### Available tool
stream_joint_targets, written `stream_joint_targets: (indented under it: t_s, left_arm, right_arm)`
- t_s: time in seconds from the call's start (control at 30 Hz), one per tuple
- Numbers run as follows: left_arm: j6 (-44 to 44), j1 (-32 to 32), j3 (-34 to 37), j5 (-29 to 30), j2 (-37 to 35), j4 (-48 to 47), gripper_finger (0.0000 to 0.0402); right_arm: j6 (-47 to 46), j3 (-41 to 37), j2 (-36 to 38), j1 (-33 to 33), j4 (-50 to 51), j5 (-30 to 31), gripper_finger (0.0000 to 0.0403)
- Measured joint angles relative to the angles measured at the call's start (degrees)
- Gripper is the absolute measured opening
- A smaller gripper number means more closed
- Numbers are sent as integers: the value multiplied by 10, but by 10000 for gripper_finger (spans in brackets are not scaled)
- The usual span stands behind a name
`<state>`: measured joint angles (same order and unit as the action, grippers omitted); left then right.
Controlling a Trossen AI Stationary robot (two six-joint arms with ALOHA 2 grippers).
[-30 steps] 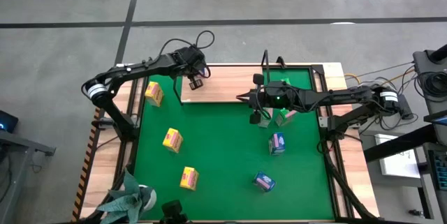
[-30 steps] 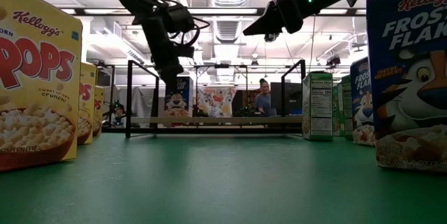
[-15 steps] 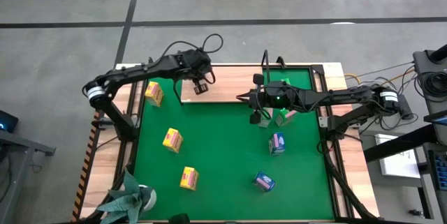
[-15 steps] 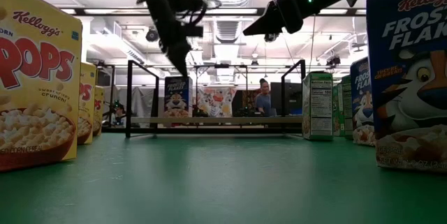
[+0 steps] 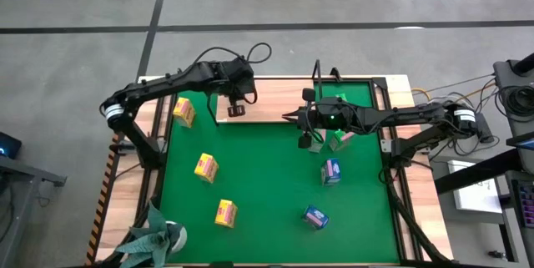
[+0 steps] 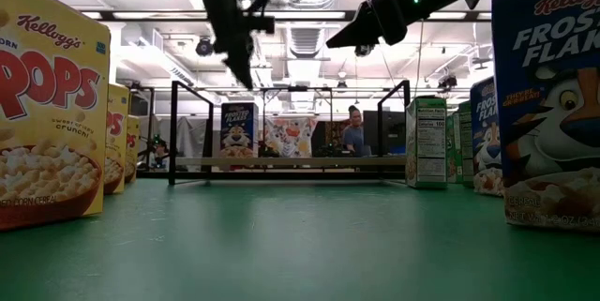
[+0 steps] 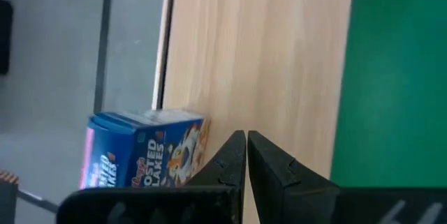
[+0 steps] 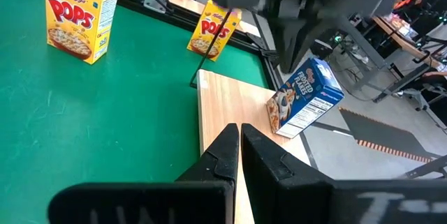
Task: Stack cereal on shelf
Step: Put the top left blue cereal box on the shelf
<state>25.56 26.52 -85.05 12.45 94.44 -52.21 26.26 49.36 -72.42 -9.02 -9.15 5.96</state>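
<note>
On the shelf (image 5: 267,111) — one blue cereal box (image 5: 237,109), left gripper (image 5: 237,97) above.

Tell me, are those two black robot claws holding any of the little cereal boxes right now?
No. The left gripper and right gripper are both shut on nothing; the small blue cardboard cereal box stands free on the light wooden shelf board.

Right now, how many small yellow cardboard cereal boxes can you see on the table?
3 yellow cereal boxes: one at the green mat's left edge, beside the wooden shelf's end; one mid-left on the mat; one nearer the front-left corner. None seems hidden.
</note>
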Motion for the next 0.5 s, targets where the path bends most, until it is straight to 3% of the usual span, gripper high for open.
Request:
stream_joint_targets:
  t_s: [0.27,0.5]
  left_arm:
    - [2,59,54,17,31,99,0]
    - [-10,70,60,45,35,142,0]
  right_arm:
    - [2,0,0,0,-1,-1,9]
    - [4,0,0,0,0,-1,9]
